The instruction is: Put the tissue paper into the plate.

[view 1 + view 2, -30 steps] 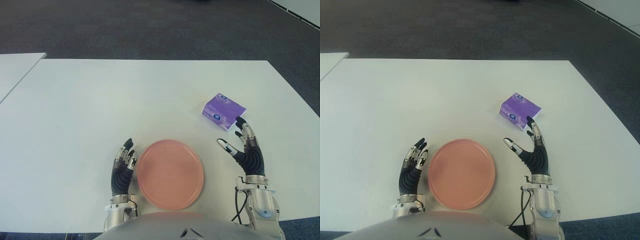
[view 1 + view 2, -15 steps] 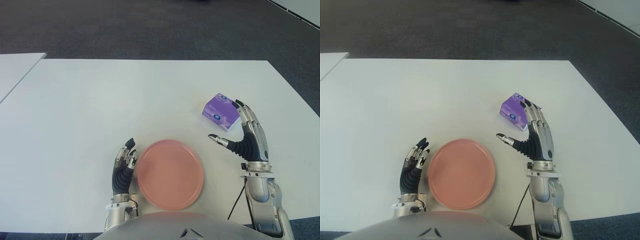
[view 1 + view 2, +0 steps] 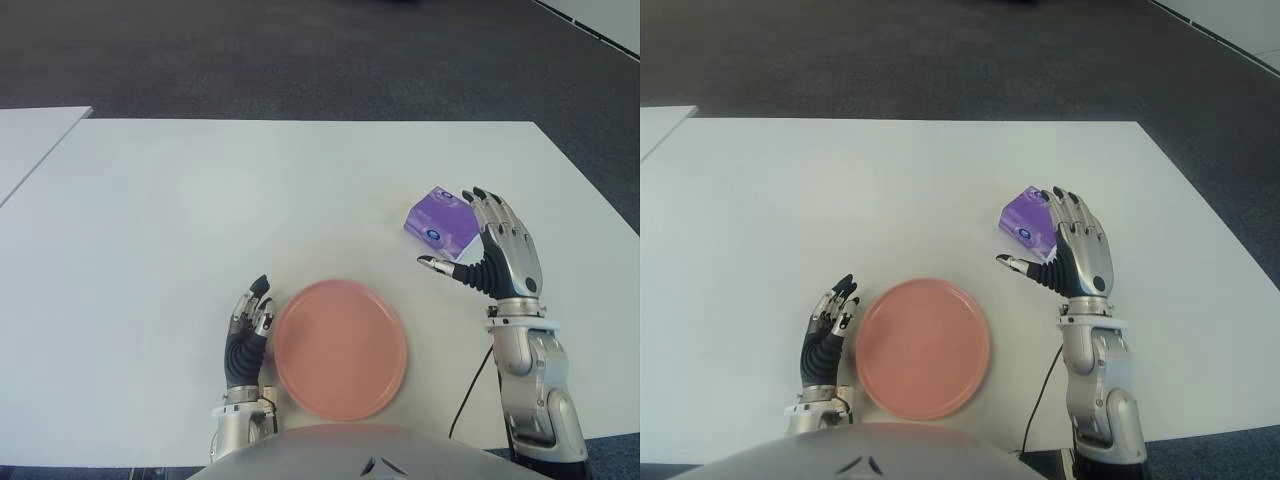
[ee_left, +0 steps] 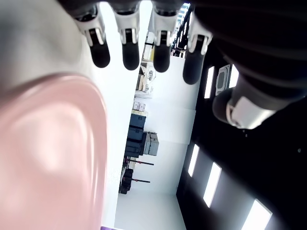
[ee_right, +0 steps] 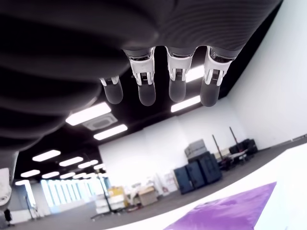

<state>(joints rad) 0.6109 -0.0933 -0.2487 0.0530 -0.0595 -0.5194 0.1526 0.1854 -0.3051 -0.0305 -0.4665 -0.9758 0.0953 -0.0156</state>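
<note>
Purple soft tissue packet [image 3: 441, 222] lies beyond the round pink plate [image 3: 340, 348], ungrasped. Right hand [image 3: 497, 258] hovers over it, fingers together, thumb out. Left hand [image 3: 246, 333] idle beside plate, fingers relaxed. Grasp, transfer remain.

1. The right hand [image 3: 497, 255] has silver-grey metal finger segments over a black palm, with black rubbery fingertips.
2. Its forearm [image 3: 532, 390] is a smooth silver-grey shell, joined to the hand by a pale ring at the wrist.
3. A thin black cable [image 3: 468, 395] hangs beside that forearm.
4. The left hand [image 3: 246, 330] is black and ribbed, with silver knuckle plates and black tips.
5. A grey rounded torso [image 3: 370, 452] fills the bottom edge.
</note>
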